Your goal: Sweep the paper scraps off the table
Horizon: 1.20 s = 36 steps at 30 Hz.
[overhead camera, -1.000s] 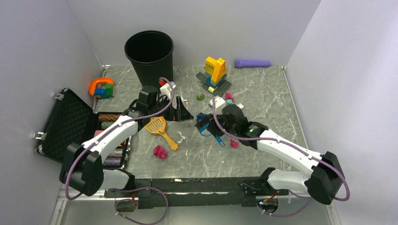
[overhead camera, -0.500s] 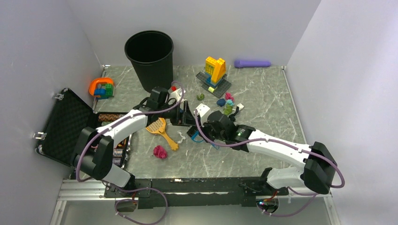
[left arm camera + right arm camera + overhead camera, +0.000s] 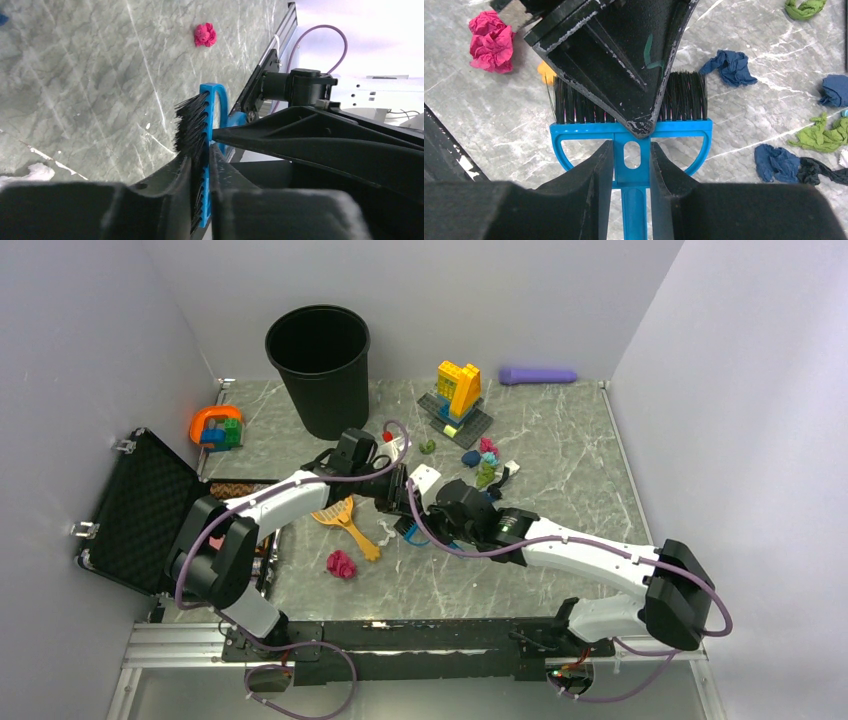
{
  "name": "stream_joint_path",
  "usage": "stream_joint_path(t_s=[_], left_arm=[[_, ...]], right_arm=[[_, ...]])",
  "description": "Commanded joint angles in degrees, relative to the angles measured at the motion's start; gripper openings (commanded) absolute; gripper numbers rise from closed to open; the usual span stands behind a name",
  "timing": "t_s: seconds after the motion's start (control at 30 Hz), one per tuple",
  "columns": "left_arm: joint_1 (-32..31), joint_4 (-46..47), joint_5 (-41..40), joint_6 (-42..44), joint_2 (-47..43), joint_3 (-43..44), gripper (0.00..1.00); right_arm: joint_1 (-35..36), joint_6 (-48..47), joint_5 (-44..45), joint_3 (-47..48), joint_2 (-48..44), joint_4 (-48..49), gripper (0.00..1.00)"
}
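A blue hand brush [image 3: 411,530] with black bristles hangs over the table [image 3: 570,480], between my two grippers. My right gripper [image 3: 631,150] is shut on the brush's [image 3: 631,131] handle neck. My left gripper [image 3: 200,160] is shut across the brush head [image 3: 207,115], with bristles and blue back between its jaws. From the top, the left gripper [image 3: 398,495] meets the right gripper [image 3: 432,520] mid-table. Paper scraps lie around: a magenta wad [image 3: 342,563], a mixed cluster [image 3: 485,465], a green wad [image 3: 428,447], and navy wads [image 3: 730,66] and green scraps [image 3: 821,134] under the right wrist.
A black bin [image 3: 318,365] stands at the back. An orange slotted scoop [image 3: 340,515] lies left of the grippers. An open black case [image 3: 145,505] sits at the left edge. A yellow-and-blue brick build [image 3: 458,390] and a purple cylinder [image 3: 538,374] are at the back right.
My left gripper has swung right to the brush and closed from wide open onto its head. The right arm has carried the brush leftward to meet it.
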Motion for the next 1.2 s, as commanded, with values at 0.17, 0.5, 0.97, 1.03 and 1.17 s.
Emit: stream_joint_path(t_s=[0.17, 0.5, 0.97, 1.03, 1.17], left_arm=[[0.53, 2.91, -0.39, 0.55, -3.27, -1.19, 0.00], [9.74, 25.04, 4.94, -9.34, -14.53, -13.95, 0.00], [11.08, 52.18, 6.04, -28.66, -23.69, -22.59, 0.00], [11.07, 53.97, 6.27, -30.16, -23.35, -22.76, 0.00], [11.04, 53.85, 6.10, -30.44, -22.91, -22.85, 0.00]], right_arm=[[0.53, 2.54, 4.98, 0.86, -3.69, 4.19, 0.82], [-13.90, 19.58, -9.18, -4.89, -19.03, 2.59, 0.89], [-25.52, 49.32, -34.47, -22.81, -18.90, 46.08, 0.85], [-25.00, 51.15, -36.08, -24.01, -17.06, 51.88, 0.81], [-22.59, 51.37, -35.97, -24.64, -15.23, 57.56, 0.76]])
